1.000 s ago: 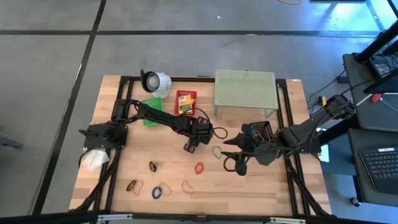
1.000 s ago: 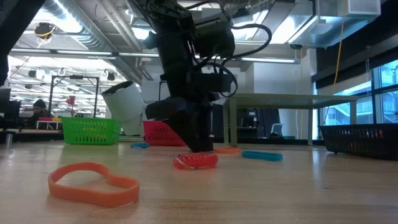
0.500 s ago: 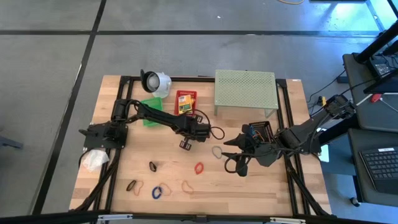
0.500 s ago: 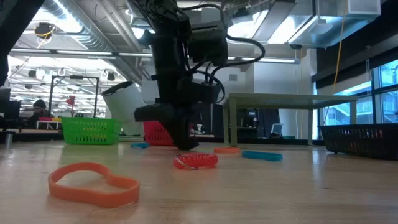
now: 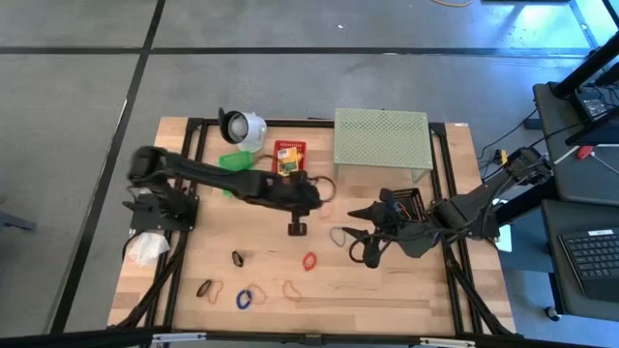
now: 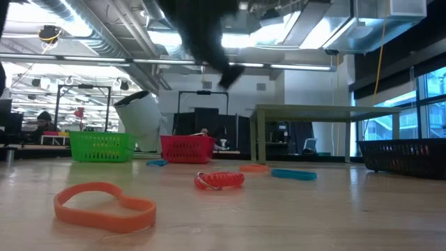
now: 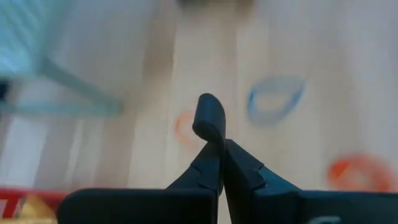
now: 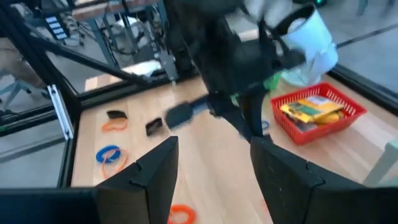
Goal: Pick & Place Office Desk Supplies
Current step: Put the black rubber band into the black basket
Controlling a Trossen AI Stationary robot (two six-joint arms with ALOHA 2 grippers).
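My left gripper point(image 7: 222, 146) is shut on a black rubber band point(image 7: 208, 115) and hangs well above mid-table point(image 5: 298, 229); the low view shows it high up point(image 6: 232, 75). My right gripper point(image 5: 363, 246) stands open to its right, its fingers point(image 8: 155, 168) apart with nothing between them. More bands lie flat on the wood: red point(image 5: 309, 260), black point(image 5: 238, 258), blue point(image 5: 247, 298), orange point(image 5: 290, 288) and a pale one point(image 5: 337, 235). Crayon boxes point(image 5: 285, 162) lie in a red basket point(image 5: 290, 145). My left gripper pinches the black rubber band between its two fingertips. A short bent piece of the band point(image 7: 207, 112) sticks out past the tips; the rest is hidden between the fingers. The fingers slant downward. The band is lifted clear of the table.
A pale green perforated shelf point(image 5: 381, 143) stands at the back right, a white round object point(image 5: 242, 126) at the back left. A green basket point(image 5: 230, 159) sits partly under my left arm. A dark basket point(image 5: 404, 201) is behind my right gripper.
My left gripper was down on the table beside the red band; it has taken hold of the black band, then risen steeply off the wood while rolling. The band has gone up with it, clear of the table. My right gripper has stayed in place.
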